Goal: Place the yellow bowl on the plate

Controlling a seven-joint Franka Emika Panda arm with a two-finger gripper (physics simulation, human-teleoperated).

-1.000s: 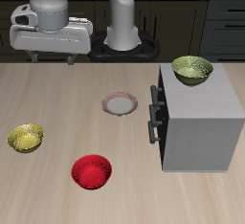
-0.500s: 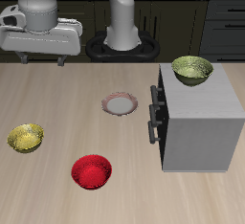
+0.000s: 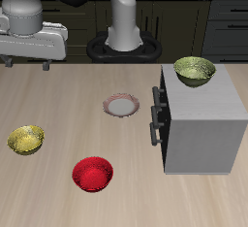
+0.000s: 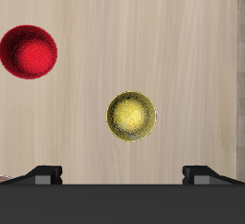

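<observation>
Three bowls and one plate are on view; the yellow bowl (image 3: 26, 140) sits upright on the wooden table (image 3: 116, 178) toward its front edge, golden with a mottled glossy inside, touched by nothing; the wrist view shows it (image 4: 131, 116) from straight above, with bare wood all round it; the red bowl (image 3: 93, 174) lies nearer the front edge still, apart from the yellow one, and appears in the wrist view (image 4: 28, 53) well clear of it; the plate (image 3: 122, 105), pale in the centre with a reddish-pink rim, rests flat farther back on the table, near the middle, with nothing on it; an olive-green bowl (image 3: 195, 71) stands on top of a grey cabinet (image 3: 201, 124), whose dark handles face the plate; the gripper (image 3: 26, 64) hangs high above the back of the table, well above and behind the yellow bowl, carrying nothing; its two fingers (image 4: 46, 173) show in the wrist view as dark tips set wide apart, with the yellow bowl seen in the span between them though far below; the arm's white base (image 3: 123, 22) stands behind the table.
</observation>
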